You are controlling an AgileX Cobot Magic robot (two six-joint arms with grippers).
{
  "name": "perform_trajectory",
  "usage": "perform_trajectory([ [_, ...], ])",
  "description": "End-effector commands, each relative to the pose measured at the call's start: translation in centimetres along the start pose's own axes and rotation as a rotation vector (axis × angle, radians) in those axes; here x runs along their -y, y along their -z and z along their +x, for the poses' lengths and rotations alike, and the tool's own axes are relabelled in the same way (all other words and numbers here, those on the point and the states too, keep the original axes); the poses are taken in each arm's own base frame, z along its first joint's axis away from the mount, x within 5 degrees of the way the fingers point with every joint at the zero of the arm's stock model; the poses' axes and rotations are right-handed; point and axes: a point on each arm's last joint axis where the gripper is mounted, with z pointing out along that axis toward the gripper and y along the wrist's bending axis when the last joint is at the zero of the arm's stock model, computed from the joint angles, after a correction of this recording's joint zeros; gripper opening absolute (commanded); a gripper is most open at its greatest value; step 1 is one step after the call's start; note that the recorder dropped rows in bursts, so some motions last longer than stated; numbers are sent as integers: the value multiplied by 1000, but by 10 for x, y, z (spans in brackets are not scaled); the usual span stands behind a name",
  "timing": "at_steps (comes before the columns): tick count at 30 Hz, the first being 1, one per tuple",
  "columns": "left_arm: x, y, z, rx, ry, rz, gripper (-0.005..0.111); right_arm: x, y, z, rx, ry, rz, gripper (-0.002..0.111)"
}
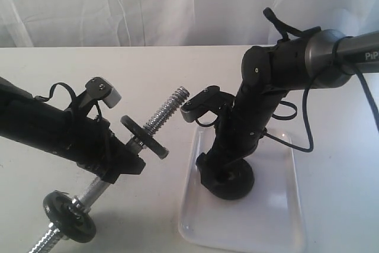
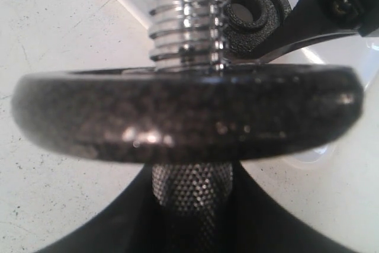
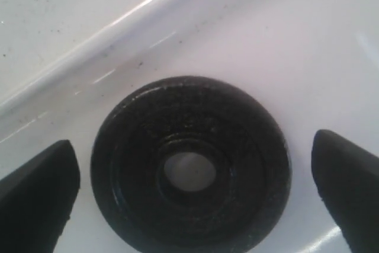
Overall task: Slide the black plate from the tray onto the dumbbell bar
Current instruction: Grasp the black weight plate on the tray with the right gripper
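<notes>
The black plate (image 1: pixel 238 191) (image 3: pixel 189 173) lies flat in the white tray (image 1: pixel 269 217), its centre hole showing. My right gripper (image 1: pixel 227 177) (image 3: pixel 192 197) stands open over it, with one fingertip (image 3: pixel 38 194) on each side of the disc and clear of its rim. My left gripper (image 1: pixel 123 163) (image 2: pixel 192 211) is shut on the knurled middle of the dumbbell bar (image 1: pixel 167 111) (image 2: pixel 188 16) and holds it tilted, its threaded end pointing toward the tray. One black weight plate sits just past the left fingers. A second weight plate sits near the bar's lower end.
The tray's raised rim (image 3: pixel 118 28) runs close to the left of the plate. White tabletop (image 1: pixel 148 63) surrounds the tray, and a white curtain (image 1: pixel 148 4) hangs at the back. A cable (image 1: pixel 308 128) loops off the right arm above the tray.
</notes>
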Motion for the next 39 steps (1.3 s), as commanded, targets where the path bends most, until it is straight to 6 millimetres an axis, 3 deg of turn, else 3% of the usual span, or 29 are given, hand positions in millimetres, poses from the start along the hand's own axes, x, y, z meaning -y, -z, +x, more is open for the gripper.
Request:
perform_trajectory([
  [1, 12, 13, -19, 103, -15, 60, 0, -7, 0, -3, -10, 18, -4, 105],
  [12, 12, 13, -19, 103, -13, 60, 0, -9, -11, 2, -79, 26, -16, 105],
  [39, 11, 13, -19, 103, -13, 52, 0, -5, -11, 4, -99, -8, 29, 105],
])
